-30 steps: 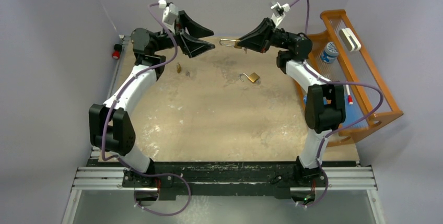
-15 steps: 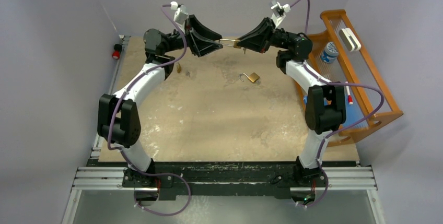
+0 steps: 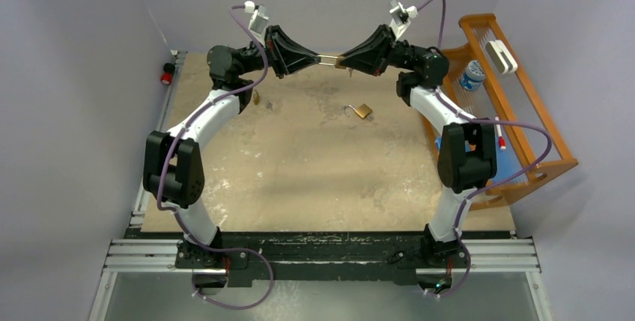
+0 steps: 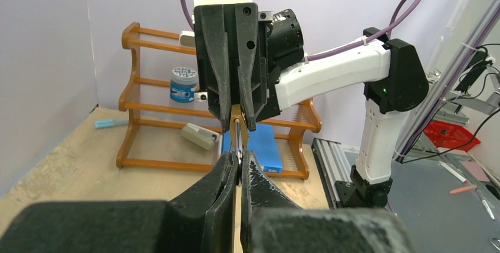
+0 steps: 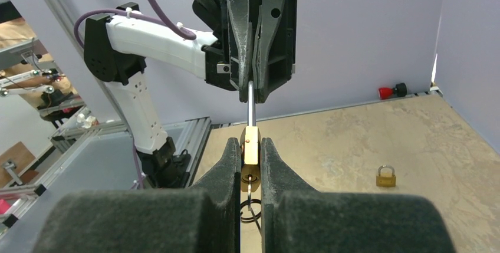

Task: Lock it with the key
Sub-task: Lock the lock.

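Left fingers (image 3: 296, 55) went from wide and standing off to pinched narrow on the shackle (image 5: 250, 102). Right fingers (image 3: 361, 54) gripped the brass padlock body (image 5: 252, 147), held mid-air over the far worktop (image 3: 299, 164). Both ends were held, so the shackle looked ready to press shut.

You've got glossy brass on the padlock (image 5: 252, 147), smooth steel on its shackle (image 5: 250, 104). Your table (image 3: 299, 171) looks matt and scuffed.
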